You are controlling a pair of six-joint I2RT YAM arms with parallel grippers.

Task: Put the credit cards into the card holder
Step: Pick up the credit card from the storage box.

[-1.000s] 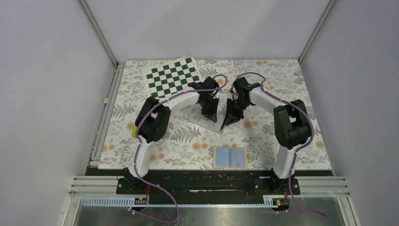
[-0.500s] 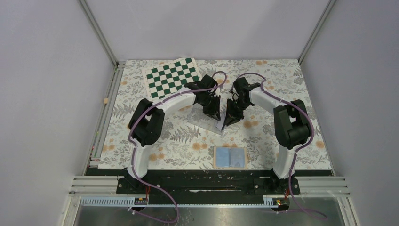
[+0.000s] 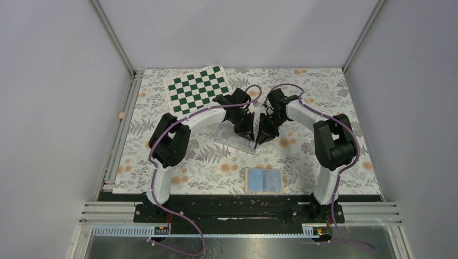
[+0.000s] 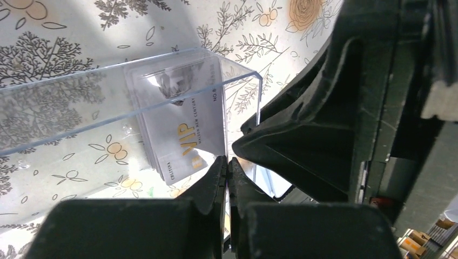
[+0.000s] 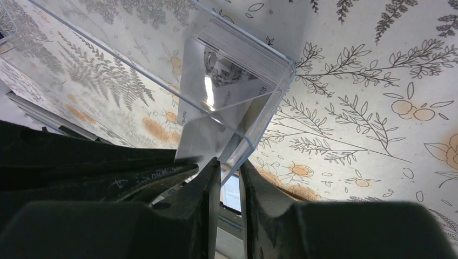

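**Position.** The credit cards stand as a tight stack on edge at one end of the clear plastic box, at the middle of the bench. The card holder lies open, blue inside up, well apart on the near side. From above I cannot tell whether any card is in it.

**Tools.** The left tool has its jaws closed tip to tip, right where the corner of the front card meets the box's end wall. I cannot tell whether a card edge is pinched between them. The right tool has its jaws narrowly parted astride that same end wall. Whether they bear on it I cannot tell.

**Risks, in my judgement:**
1. Your two tools work nose to nose at one corner. A sideways correction by either may strike the other.
2. The box looks light and is not fastened down. If the wall is not firmly held, a pull on a card may drag or tip the box and spill the stack.
3. The cards are packed face to face. A pinch at the corner may bring out two, or slip off the glossy face and bring out none.
4. The holder lies loose. Pushing a card into a pocket may slide it toward the near edge unless you pin it.
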